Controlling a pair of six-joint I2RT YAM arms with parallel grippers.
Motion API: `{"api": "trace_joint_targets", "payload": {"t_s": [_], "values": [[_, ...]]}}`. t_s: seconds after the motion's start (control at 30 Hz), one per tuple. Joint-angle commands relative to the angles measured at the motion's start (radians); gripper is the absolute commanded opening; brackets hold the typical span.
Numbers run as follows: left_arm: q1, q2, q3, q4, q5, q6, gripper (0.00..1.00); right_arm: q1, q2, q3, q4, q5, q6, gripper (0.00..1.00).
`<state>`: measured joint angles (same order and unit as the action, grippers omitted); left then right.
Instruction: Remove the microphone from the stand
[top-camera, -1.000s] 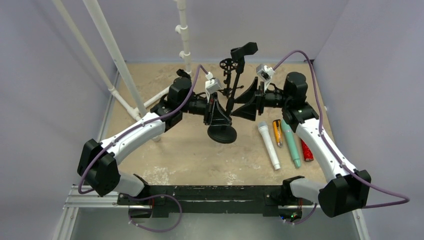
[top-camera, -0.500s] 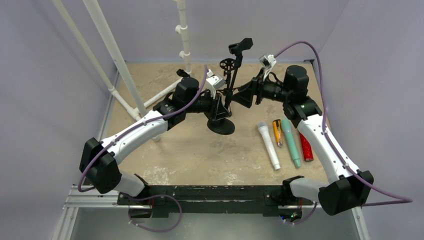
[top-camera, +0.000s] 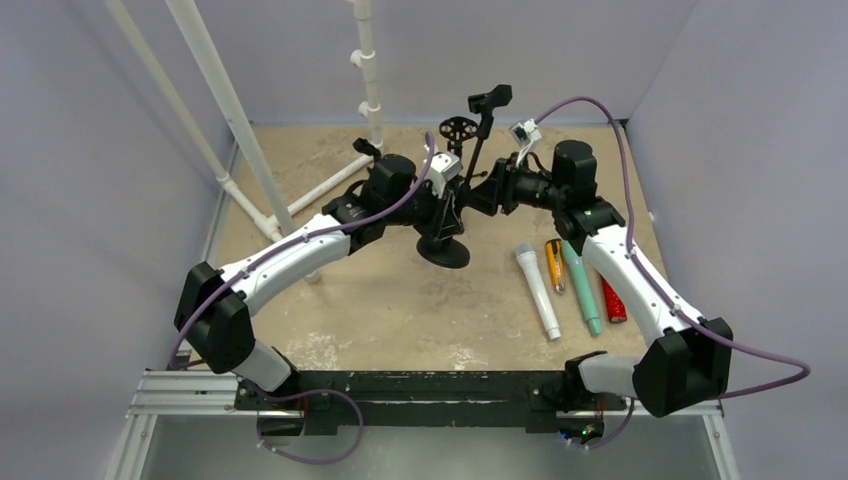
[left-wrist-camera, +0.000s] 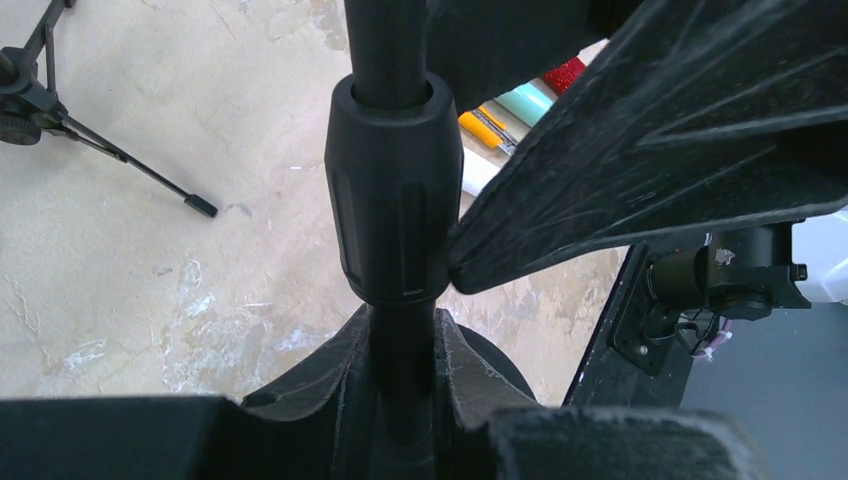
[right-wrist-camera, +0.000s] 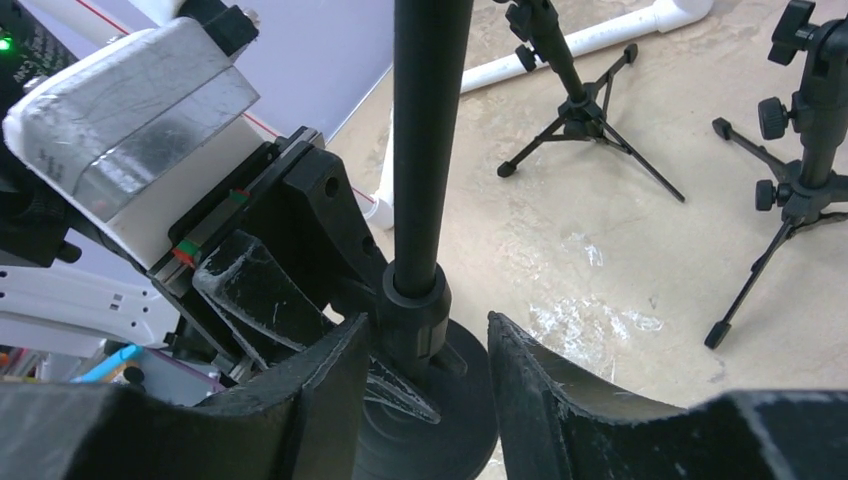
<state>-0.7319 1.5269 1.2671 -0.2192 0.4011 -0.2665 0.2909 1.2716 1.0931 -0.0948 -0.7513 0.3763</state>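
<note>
The black stand rises from a round base (top-camera: 443, 250) up a pole to a short black clip (top-camera: 490, 98). No microphone shows in that clip. Four things lie on the table to the right: white (top-camera: 537, 291), orange (top-camera: 554, 264), teal (top-camera: 582, 285) and red (top-camera: 612, 300). My left gripper (top-camera: 443, 205) (left-wrist-camera: 405, 340) is shut on the pole, just under its thick collar (left-wrist-camera: 390, 200). From the other side, my right gripper (top-camera: 478, 192) (right-wrist-camera: 428, 335) stands open around the same pole (right-wrist-camera: 428, 130) at the collar, with a gap at its right finger.
Small black tripod stands stand behind (top-camera: 457, 128) (right-wrist-camera: 570, 90) (right-wrist-camera: 800, 150). White PVC pipes (top-camera: 225, 100) run along the back left. Grey walls close in on the back and on both sides.
Both arms have reached farther back, and the stand's base has slid back a little with the left gripper. The right gripper has come in around the pole with narrower jaws.
</note>
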Motion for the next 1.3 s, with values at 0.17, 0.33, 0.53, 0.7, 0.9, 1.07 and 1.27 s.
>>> {"api": "trace_joint_targets", "payload": {"t_s": [0.17,0.33,0.53,0.7,0.9,1.07,1.27], "values": [[-0.014,0.009,0.089,0.057,0.018,0.024,0.0,0.012,0.005,-0.03,0.124,-0.028,0.044,0.3],[-0.012,-0.019,0.045,0.113,0.168,0.06,0.0,0.011,-0.025,-0.064,0.166,-0.067,-0.027,0.18],[0.022,-0.066,-0.023,0.195,0.529,0.105,0.0,0.001,-0.065,-0.068,0.169,-0.228,-0.164,0.09],[0.065,-0.079,-0.024,0.244,0.75,0.098,0.0,-0.003,-0.069,-0.032,0.069,-0.367,-0.287,0.18],[0.095,-0.05,-0.01,0.371,0.768,-0.088,0.0,-0.005,-0.066,0.013,0.011,-0.317,-0.261,0.65],[0.095,-0.038,0.041,0.226,0.582,-0.033,0.0,-0.005,-0.086,0.053,0.001,-0.252,-0.179,0.89],[0.087,-0.041,0.066,0.131,0.362,-0.012,0.0,-0.004,-0.097,0.129,-0.082,-0.127,-0.166,0.91]]}}
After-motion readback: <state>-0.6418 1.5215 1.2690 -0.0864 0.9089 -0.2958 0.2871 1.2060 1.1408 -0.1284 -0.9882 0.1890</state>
